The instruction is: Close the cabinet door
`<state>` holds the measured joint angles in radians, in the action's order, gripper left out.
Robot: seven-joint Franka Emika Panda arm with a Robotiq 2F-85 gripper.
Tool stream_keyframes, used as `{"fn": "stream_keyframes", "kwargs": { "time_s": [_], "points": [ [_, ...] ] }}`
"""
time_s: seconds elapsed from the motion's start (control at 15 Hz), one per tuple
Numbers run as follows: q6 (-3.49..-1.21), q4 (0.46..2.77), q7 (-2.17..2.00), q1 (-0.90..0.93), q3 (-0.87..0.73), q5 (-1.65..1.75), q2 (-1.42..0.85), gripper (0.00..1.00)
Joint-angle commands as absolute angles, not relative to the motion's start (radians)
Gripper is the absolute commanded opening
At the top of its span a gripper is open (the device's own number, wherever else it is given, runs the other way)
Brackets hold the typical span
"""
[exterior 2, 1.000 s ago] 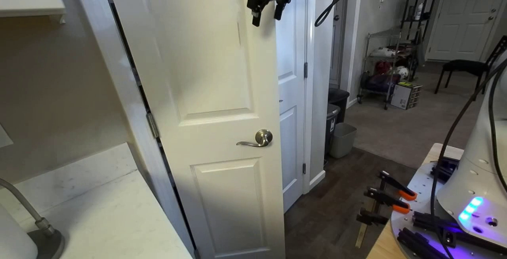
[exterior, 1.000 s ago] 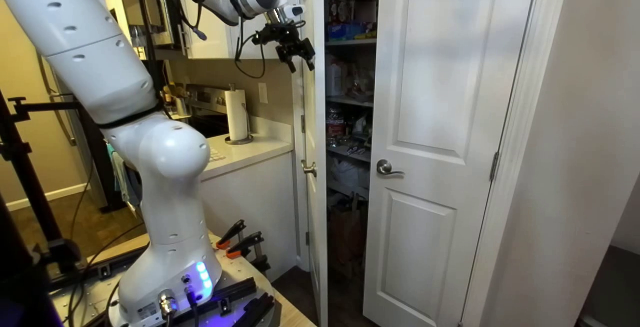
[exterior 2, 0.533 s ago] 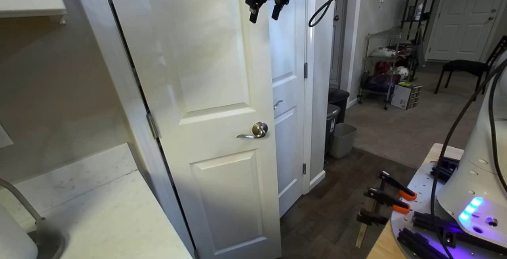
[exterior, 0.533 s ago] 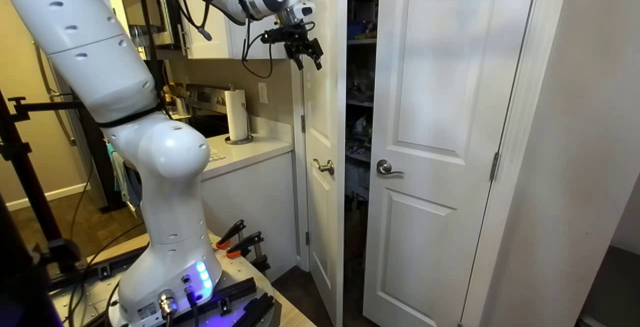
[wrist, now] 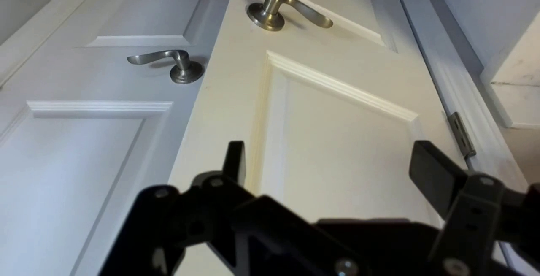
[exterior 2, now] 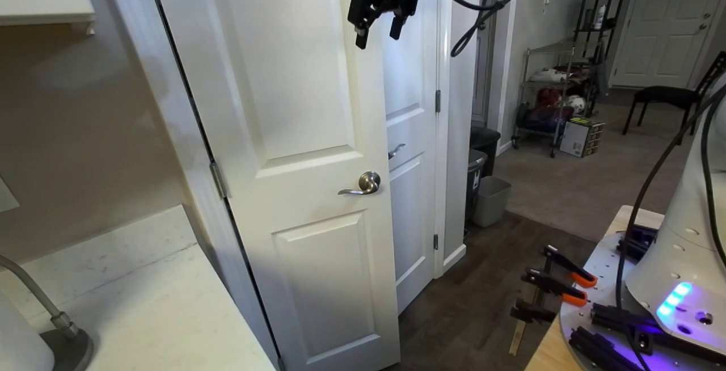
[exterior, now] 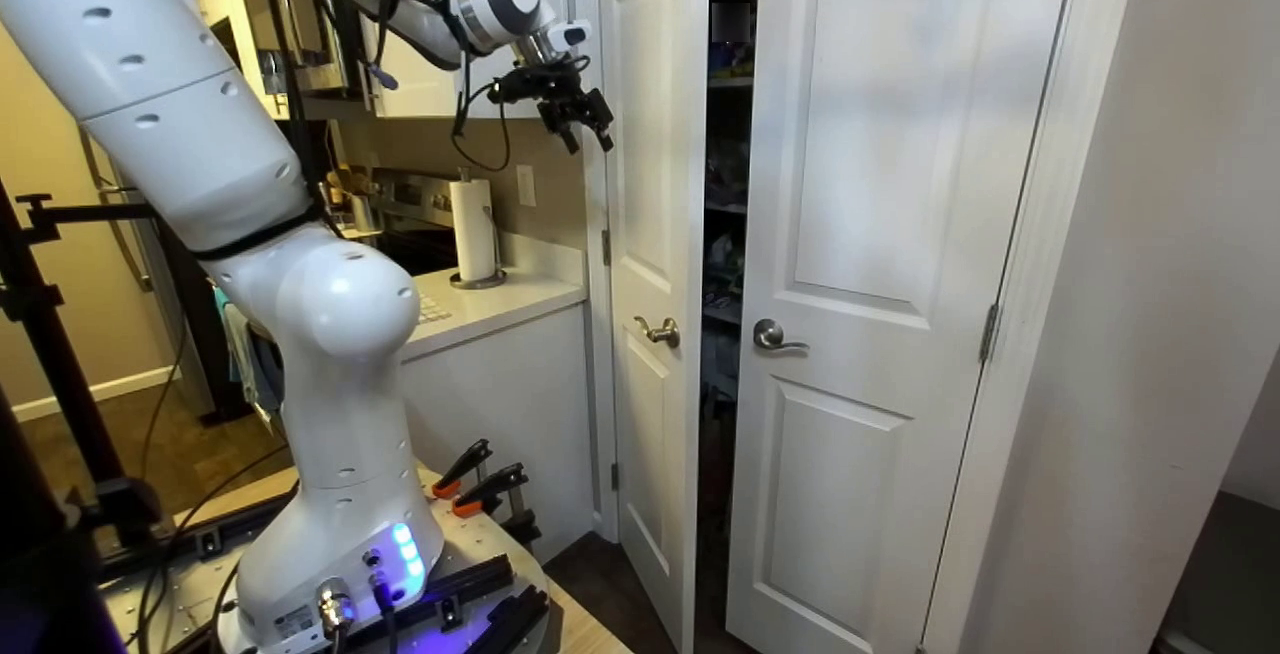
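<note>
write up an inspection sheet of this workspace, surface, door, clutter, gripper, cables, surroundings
Surface: light wooden tabletop bearing a round metal base plate
Job's things: tall white panelled cabinet door, hinged beside the white countertop, ajar; silver metal lever handle
Clutter: black bar clamps with orange pads at the tabletop's edge
Grippers: black two-finger gripper, open; held items: nothing seen
Cables: black cables looped beside the gripper; snags: nothing seen
Surroundings: upright white paper roll on the countertop; grey open-topped bin beyond the door

Paper towel roll (exterior: pixel 473 232) upright on a white counter (exterior: pixel 535 298).
It stands near the back edge, where a backsplash (exterior: pixel 548 262) rises below a wall plate (exterior: pixel 526 186).
</note>
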<state>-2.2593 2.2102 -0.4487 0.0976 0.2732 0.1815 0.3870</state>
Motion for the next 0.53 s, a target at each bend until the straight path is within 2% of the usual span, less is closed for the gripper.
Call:
{"fn": "stream_keyframes", "kwargs": {
  "time_s": [0.0, 0.47],
  "points": [
    [-2.259, 2.325, -0.543, 0.083, 0.346, 0.251, 0.464, 1.0],
    [-2.414, 2.387, -0.565, -0.035, 0.348, 0.533, 0.48, 1.0]
  ]
}}
